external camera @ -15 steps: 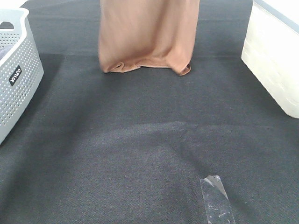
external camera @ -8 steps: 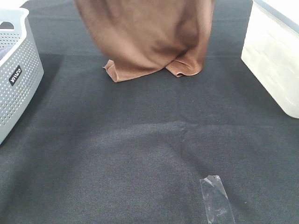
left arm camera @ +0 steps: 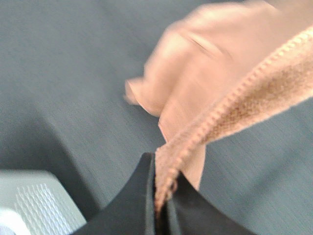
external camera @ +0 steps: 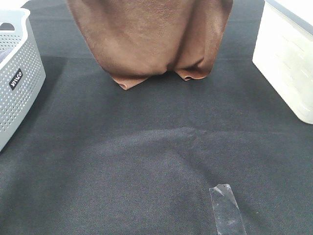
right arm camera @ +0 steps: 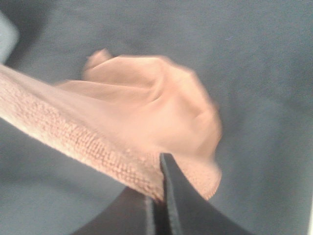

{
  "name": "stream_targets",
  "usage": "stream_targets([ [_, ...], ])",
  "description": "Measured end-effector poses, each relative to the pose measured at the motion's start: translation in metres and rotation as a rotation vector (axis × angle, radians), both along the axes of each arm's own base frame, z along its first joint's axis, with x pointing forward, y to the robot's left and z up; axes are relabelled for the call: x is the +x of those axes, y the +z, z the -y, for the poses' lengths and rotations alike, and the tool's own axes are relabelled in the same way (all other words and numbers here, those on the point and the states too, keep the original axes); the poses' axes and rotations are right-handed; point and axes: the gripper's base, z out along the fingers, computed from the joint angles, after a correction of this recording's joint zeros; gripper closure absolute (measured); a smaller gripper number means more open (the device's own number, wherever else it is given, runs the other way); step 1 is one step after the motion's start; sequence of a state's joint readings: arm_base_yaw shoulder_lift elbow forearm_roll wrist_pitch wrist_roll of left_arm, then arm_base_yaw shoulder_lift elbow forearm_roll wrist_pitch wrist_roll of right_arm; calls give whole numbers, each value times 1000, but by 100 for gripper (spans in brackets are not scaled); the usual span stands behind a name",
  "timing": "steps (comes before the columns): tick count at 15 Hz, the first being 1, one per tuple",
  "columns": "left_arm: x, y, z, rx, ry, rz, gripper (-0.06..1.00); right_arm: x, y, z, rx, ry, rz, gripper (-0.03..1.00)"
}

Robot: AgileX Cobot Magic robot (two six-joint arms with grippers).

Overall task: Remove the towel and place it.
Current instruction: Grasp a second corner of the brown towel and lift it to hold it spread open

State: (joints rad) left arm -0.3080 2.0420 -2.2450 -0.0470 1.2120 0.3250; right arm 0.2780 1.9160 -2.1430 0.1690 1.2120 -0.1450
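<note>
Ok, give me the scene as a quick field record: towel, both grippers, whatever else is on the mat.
towel: brown, hanging, lower end bunched at the black mat
left gripper: jaws shut on towel's stitched edge
right gripper: jaws shut on towel's edge
basket: grey, perforated, far left
white container: far right
tape strip: clear, near front of mat

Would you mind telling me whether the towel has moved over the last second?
Yes: the towel has widened, its left edge nearer the grey basket, its hem nearer the tape.
</note>
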Motion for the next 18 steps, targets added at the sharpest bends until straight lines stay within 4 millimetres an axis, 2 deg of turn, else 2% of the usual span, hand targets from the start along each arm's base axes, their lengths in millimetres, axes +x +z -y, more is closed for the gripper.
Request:
stream_targets([
  [1, -14, 7, -3, -8, -3, -12, 94, -15, 1, 3, 4, 3, -25, 97],
  [4, -79, 19, -17, -60, -12, -92, 94, -72, -16, 14, 17, 17, -158, 97],
  [7, -141, 4, -29, -97, -21, -197, 94, -127, -30, 23, 48, 32, -241, 97],
  [10, -202, -6, -43, -153, -31, -220, 94, -175, -35, 32, 79, 45, -257, 97],
  [13, -234, -17, -49, -191, -34, -236, 94, -197, -45, 37, 95, 48, -287, 97],
  [18, -264, -73, -48, -269, -25, -448, 94, -236, -83, 48, 81, 36, -390, 97],
])
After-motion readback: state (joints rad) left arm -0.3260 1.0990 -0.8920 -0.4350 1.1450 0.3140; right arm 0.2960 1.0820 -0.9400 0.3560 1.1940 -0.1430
